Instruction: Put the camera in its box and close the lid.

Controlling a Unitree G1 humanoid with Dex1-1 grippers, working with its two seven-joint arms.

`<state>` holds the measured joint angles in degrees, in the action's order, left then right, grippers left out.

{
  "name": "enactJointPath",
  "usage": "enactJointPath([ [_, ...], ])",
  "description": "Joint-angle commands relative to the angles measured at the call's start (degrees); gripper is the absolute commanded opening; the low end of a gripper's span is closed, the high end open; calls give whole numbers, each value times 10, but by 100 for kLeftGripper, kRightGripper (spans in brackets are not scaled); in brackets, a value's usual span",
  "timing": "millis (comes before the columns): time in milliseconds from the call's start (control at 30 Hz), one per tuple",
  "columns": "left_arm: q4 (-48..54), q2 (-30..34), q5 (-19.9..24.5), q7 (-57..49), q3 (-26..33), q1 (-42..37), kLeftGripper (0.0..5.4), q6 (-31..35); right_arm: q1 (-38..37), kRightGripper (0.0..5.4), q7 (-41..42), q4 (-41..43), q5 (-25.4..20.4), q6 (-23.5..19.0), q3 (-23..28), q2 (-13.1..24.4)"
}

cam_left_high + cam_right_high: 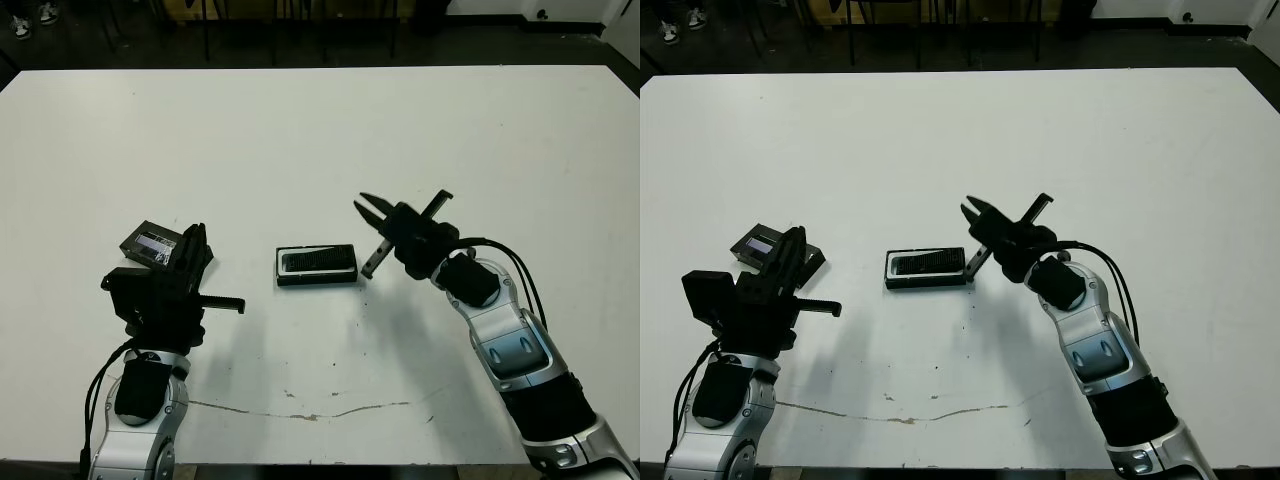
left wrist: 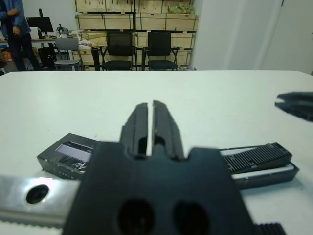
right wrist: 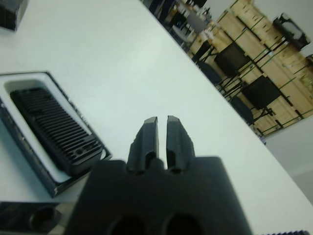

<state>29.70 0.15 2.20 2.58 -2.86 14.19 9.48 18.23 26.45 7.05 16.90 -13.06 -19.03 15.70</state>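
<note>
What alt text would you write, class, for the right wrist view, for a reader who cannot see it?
The right claw, fingers nearly together and empty, points across a white table. Beside it the ridged black camera lies in the white-lined box, uncovered. Chairs and crates stand beyond.

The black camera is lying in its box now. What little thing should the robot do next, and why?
Probably press the camera's raised end down into the box with the right gripper. The camera already lies in the box at mid-table, though one end looks a bit raised, and the box is uncovered. The right gripper holds nothing, beside the box.
</note>
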Motion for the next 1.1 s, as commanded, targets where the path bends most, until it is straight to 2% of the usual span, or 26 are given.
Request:
enactJointPath([
  [33, -2, 7, -4, 1, 0, 6, 0, 9, -14, 1, 15, 11, 17, -39, -16, 13],
  [167, 1, 6, -2, -1, 0, 7, 0, 13, -22, 1, 31, 30, 31, -85, -34, 17],
  [233, 1, 7, -3, -1, 0, 7, 0, 13, -27, 1, 33, 38, 37, -94, -42, 18],
  [367, 1, 7, 0, 1, 1, 9, 0, 10, -43, 1, 26, 39, 45, -87, -52, 17],
  [867, 10, 5, -3, -2, -3, 18, 0, 12, -51, 1, 33, 33, 69, -108, -87, 14],
  [1100, 10, 3, -3, -5, -2, 20, 0, 13, -36, 1, 35, 27, 113, -108, -120, 19],
])
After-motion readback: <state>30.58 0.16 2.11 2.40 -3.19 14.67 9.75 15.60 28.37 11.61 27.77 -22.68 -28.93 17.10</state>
